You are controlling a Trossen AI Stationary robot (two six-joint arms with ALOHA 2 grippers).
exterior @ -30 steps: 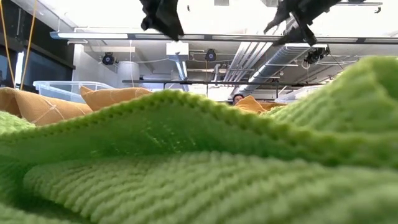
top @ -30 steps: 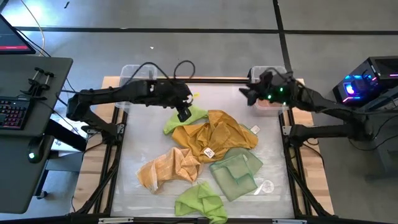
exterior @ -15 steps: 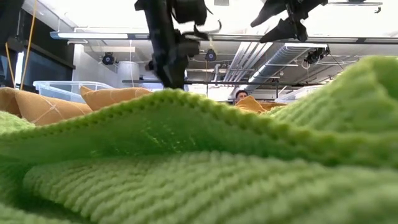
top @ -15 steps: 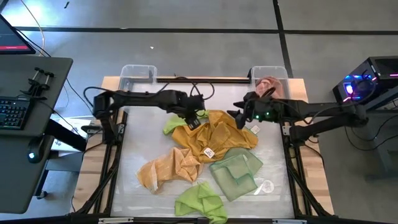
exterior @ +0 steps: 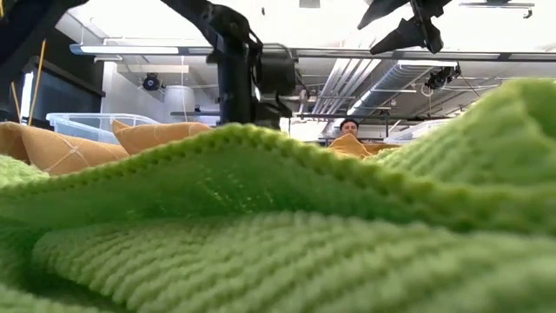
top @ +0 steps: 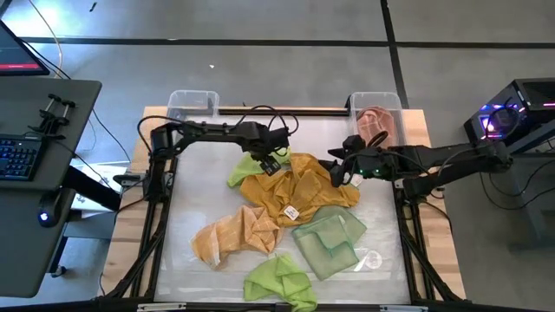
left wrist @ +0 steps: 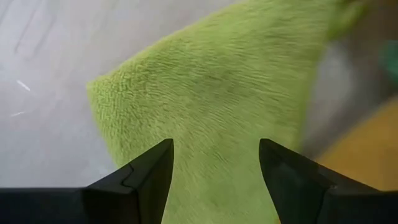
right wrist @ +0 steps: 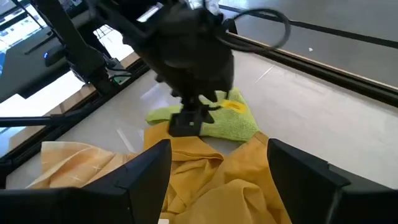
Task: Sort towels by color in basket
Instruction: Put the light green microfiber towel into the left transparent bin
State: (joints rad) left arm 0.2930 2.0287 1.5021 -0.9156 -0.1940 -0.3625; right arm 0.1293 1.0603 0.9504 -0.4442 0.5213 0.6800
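Note:
Several towels lie in a heap on the table. A lime green towel (top: pixel 244 172) is at the far left of it, with a mustard one (top: pixel 299 191) beside it. An orange-tan one (top: pixel 232 234), a sage one (top: pixel 329 238) and a second lime one (top: pixel 282 280) lie nearer. A pink-brown towel (top: pixel 375 121) sits in the right bin. My left gripper (top: pixel 270 164) is open, low over the far lime towel (left wrist: pixel 217 93). My right gripper (top: pixel 335 171) is open above the mustard towel's right part (right wrist: pixel 205 171). My left gripper (left wrist: pixel 214 149) points down over the far lime towel (left wrist: pixel 214 118) near its edge by the mustard one, one open finger on either side of a stretch of cloth. I cannot tell whether the fingertips touch it. The towel lies on the table.
Two clear bins stand at the far edge, the left one (top: pixel 191 104) and the right one (top: pixel 375 106). The near lime towel (exterior: pixel 278 226) fills the front of the low view. In the right wrist view the left arm (right wrist: pixel 186 56) stands close ahead. Bare table lies along the left side.
My left gripper has come down onto the far lime towel, shifting slightly toward the near edge. My right gripper has moved from over the right bin toward the near edge and the table's middle, over the mustard towel. The pink-brown towel now shows in the bin.

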